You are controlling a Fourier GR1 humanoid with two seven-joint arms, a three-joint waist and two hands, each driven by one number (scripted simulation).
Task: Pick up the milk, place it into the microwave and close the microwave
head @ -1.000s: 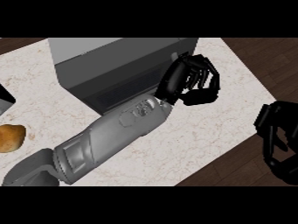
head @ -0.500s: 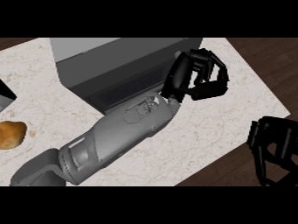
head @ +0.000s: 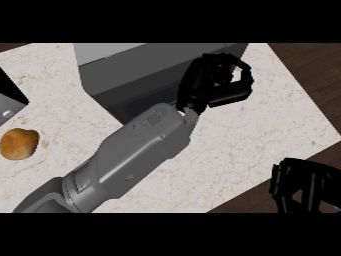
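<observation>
1. Where the head view shows the grey microwave (head: 136,75) on the counter (head: 276,125), the left hand (head: 219,85) sits at its right edge, fingers curled, apparently holding nothing.
2. Milk: position cannot be told.
3. Right hand (head: 306,189), lower right, off the counter: state cannot be told.

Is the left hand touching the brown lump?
No, the left hand is up at the microwave, far from the brown lump.

No legible text, label, brand, number or sign anywhere: none on the microwave (head: 143,70), none on the counter (head: 276,130).
</observation>
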